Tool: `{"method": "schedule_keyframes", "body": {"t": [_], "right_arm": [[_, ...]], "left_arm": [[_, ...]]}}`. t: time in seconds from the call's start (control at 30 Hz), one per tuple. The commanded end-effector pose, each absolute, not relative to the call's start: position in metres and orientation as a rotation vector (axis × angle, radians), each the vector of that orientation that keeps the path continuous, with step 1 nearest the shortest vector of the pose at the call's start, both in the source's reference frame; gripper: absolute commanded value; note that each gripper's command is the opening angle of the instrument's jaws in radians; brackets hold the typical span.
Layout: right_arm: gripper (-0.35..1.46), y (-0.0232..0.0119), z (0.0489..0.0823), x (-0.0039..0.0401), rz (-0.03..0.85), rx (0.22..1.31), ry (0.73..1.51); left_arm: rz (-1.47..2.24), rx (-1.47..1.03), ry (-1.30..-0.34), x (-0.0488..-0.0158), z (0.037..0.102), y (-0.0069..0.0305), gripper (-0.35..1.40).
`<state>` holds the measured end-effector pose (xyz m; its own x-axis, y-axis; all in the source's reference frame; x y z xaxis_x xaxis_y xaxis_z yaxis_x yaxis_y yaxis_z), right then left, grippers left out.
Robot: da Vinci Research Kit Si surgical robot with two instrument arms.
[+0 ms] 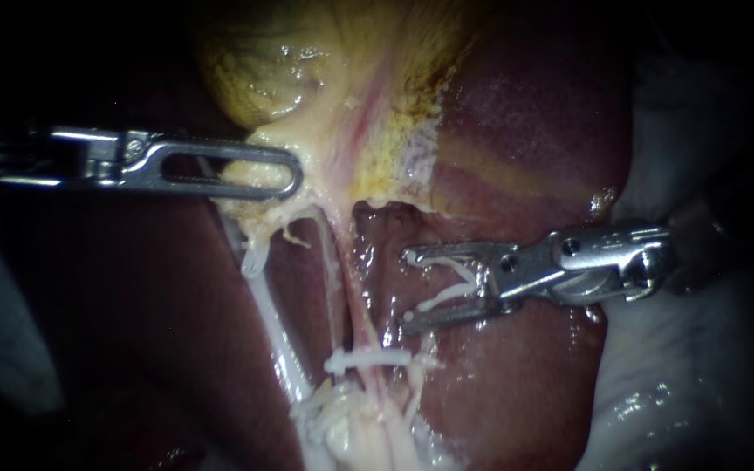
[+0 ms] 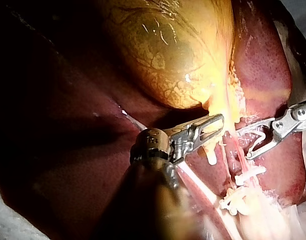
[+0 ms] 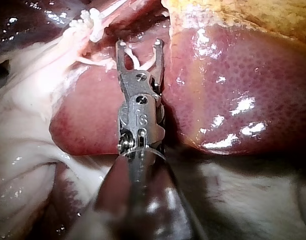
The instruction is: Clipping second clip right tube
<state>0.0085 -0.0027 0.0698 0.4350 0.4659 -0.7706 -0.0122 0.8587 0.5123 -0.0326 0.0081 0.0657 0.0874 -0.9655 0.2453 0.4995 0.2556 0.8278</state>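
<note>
While jaws of R instrument (image 1: 407, 288) stand spread, both touching a loaded clip (image 1: 445, 297) between them, right tube (image 1: 355, 296) lies just ahead of the tips, not touching.
Liver (image 1: 517, 131) fills the field, gallbladder (image 1: 272, 61) at top; jaws of L instrument (image 1: 294, 179) pressed together on gallbladder neck. Tube's long axis runs from that neck down-view, leaning slightly right; loaded clip's mouth faces it, crosswise. 1 placed clip (image 1: 368, 358) lies across tube lower down.

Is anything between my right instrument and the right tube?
Nothing visible. The right instrument carries a loaded clip beside the right tube, above the placed clip; only bare liver lies between. The left instrument holds the gallbladder.
</note>
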Motion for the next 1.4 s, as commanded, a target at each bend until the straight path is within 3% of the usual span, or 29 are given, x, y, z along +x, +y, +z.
{"method": "schedule_keyframes", "body": {"t": [0.03,0.63,0.97,1.4], "right_arm": [[0.45,-0.0027,0.0698,0.0085,0.311,0.473,1.089],[0.46,-0.0031,0.0691,0.0085,0.343,0.493,1.083],[0.46,-0.0029,0.0663,0.009,0.435,0.592,1.121],[0.46,-0.0041,0.065,0.0113,0.457,0.64,1.122]], "left_arm": [[-1.21,0.642,-0.914,-0.0326,0.0657,0.0081,-0.35],[-1.209,0.643,-0.915,-0.0325,0.0657,0.0081,-0.35],[-1.209,0.643,-0.915,-0.0325,0.0658,0.0082,-0.35],[-1.209,0.643,-0.915,-0.0325,0.0658,0.0082,-0.35]]}}
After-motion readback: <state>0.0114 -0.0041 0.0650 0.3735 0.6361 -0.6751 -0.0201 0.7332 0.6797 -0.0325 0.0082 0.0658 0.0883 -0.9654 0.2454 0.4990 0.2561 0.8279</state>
